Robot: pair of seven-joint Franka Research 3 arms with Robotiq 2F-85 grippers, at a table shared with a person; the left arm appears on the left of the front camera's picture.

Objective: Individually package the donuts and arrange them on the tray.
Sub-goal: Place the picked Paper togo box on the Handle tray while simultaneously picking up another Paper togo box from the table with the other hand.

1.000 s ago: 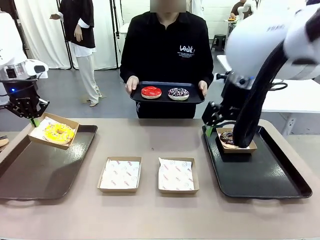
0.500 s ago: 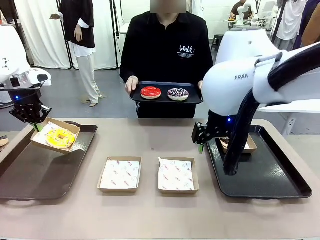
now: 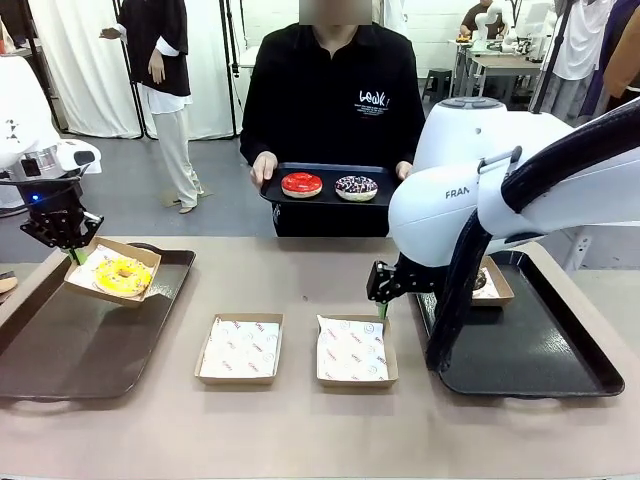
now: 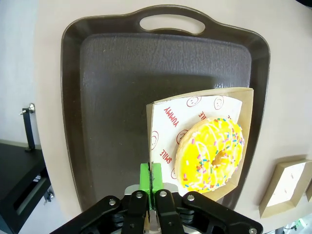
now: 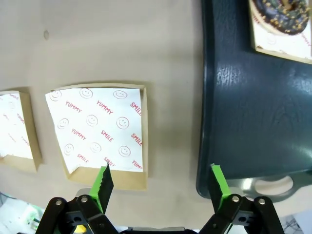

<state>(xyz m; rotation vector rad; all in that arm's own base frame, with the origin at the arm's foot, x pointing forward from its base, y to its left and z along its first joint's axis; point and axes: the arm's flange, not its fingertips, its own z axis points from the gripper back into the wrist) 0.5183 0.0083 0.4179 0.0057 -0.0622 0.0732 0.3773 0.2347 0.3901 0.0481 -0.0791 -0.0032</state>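
Note:
My left gripper (image 3: 72, 255) is shut on the corner of a cardboard box (image 3: 100, 262) holding the yellow donut (image 3: 123, 276), tilted just above the left brown tray (image 3: 80, 350). The left wrist view shows the fingers (image 4: 151, 176) pinching the box edge (image 4: 158, 117) beside the yellow donut (image 4: 212, 153). My right gripper (image 3: 383, 307) hangs open over the table between an empty paper-lined box (image 3: 353, 350) and the right tray (image 3: 530, 350). The chocolate donut (image 5: 282, 14) sits boxed on that tray (image 5: 253, 97). A person holds a tray (image 3: 335, 198) with the red donut (image 3: 302, 184) and the sprinkled donut (image 3: 356, 187).
A second empty lined box (image 3: 240, 348) lies on the table left of the first. In the right wrist view my open gripper (image 5: 161, 180) is over the near edge of the empty box (image 5: 97, 129). My right arm hides much of the right tray's far end.
My right arm has swung left off the right tray, leaving the boxed chocolate donut there, and now hangs by the empty box. The left gripper's box has sunk slightly toward the tray.

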